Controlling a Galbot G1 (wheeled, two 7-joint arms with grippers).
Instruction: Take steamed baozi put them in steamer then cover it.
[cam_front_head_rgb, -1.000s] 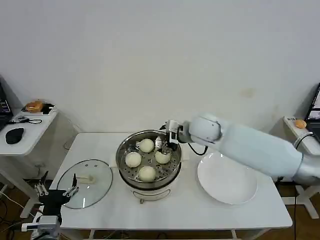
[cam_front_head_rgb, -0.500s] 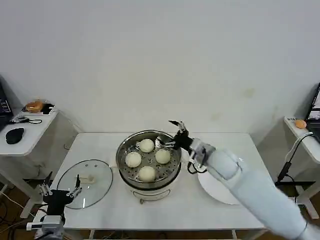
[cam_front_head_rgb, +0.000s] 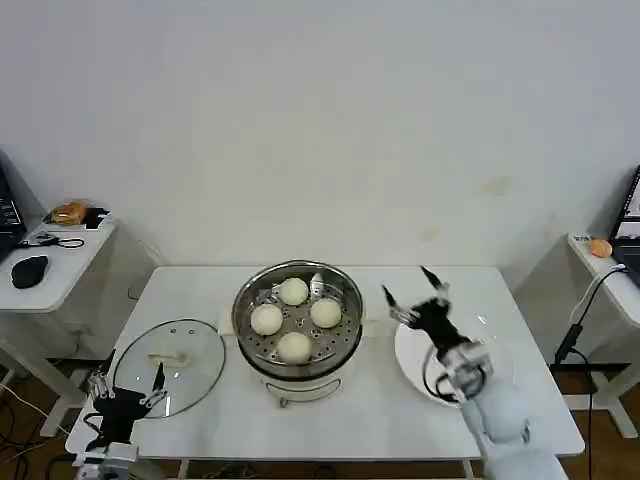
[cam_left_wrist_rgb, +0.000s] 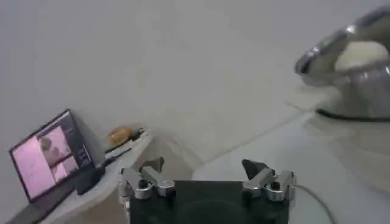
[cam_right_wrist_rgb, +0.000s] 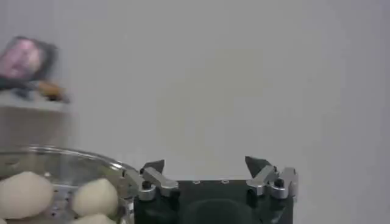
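Head view first: nearest the robot, at the table's front left corner, the left gripper is held up with its fingers spread and nothing between them, just in front of the glass lid, which lies flat on the tabletop with its pale knob up. The left wrist view confirms the left gripper is spread apart and empty, with the steamer's rim at the frame's edge. Off to the right, the right gripper is raised above the white plate, fingers wide apart and holding nothing, beside the steamer but apart from it. The right wrist view shows the right gripper splayed, with buns in the pot close by. The steamer stands mid-table, uncovered, between lid and plate. All four steamed baozi rest on its perforated tray, set in a diamond. Behind is a plain white wall.
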